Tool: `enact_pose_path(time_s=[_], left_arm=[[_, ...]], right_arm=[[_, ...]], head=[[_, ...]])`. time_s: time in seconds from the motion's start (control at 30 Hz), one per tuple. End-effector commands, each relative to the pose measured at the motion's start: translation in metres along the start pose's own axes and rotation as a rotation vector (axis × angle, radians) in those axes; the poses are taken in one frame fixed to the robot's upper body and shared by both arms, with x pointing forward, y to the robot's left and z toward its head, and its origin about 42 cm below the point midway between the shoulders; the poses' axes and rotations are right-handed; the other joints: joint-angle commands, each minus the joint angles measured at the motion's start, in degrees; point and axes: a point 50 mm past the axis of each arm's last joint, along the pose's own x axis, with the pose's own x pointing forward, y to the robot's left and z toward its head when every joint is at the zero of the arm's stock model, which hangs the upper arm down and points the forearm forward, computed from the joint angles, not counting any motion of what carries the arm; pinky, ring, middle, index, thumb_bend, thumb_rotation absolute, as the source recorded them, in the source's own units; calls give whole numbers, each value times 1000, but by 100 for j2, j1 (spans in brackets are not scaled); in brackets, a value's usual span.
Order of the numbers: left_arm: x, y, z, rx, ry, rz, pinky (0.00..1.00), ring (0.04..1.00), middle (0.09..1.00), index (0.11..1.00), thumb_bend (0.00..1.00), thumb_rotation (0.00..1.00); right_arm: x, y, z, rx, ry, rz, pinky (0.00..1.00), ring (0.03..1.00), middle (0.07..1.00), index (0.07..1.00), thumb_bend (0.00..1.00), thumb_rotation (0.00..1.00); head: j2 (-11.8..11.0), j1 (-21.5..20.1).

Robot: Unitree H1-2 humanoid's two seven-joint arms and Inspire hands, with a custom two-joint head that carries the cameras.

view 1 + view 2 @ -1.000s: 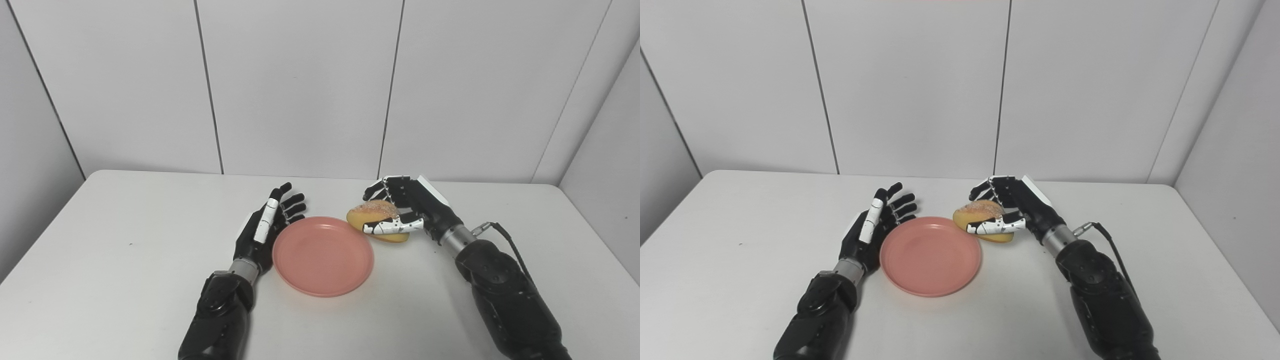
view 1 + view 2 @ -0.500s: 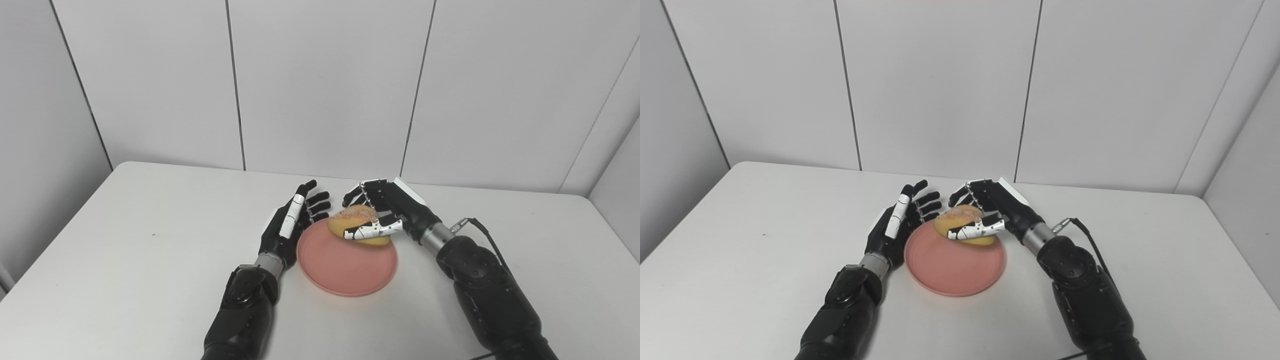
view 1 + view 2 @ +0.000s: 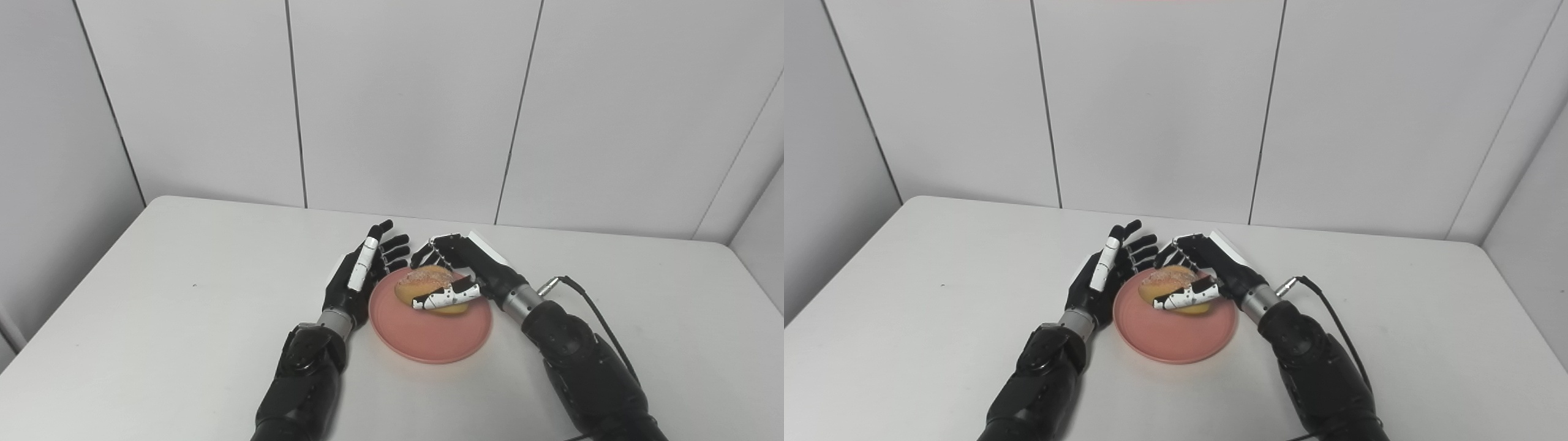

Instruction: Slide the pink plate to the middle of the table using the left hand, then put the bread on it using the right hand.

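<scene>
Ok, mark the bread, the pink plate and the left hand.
bread (image 3: 421, 282): left eye view, sugared top crust.
pink plate (image 3: 429, 340): left eye view, bare near part.
left hand (image 3: 1096, 282): right eye view, back of the hand.

The black robot right hand (image 3: 468, 272) covers the back and right side of the round yellow bread roll (image 3: 422, 283), and its white thumb lies across the front. I cannot tell if the roll touches the round pink plastic plate (image 3: 438, 340) under it. The roll and hand hide the far part of the plate. The black robot left hand (image 3: 358, 278) hides the plate's left rim. Both arms are cut off at the bottom edge.
</scene>
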Motion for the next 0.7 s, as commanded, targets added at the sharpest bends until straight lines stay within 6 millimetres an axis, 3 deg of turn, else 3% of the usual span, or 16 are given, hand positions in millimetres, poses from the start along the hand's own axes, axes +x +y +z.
enact_pose_path(time_s=[0.0, 0.2, 0.67], left_arm=[[-17, -2, -27, -24, 49, 15, 808, 817, 810, 887, 842, 812], [-17, -3, -27, -22, 52, 7, 812, 823, 828, 894, 842, 818], [-18, -1, -24, -8, 49, -2, 799, 809, 833, 881, 830, 828]], right_arm=[[19, -20, 29, -81, -125, -43, 326, 371, 440, 504, 528, 0], [16, -10, 28, -177, -154, -58, 370, 413, 465, 495, 529, 0], [12, 3, 22, -259, -152, -55, 373, 429, 475, 492, 528, 0]], head=[[15, 1], [31, -3], [67, -134]])
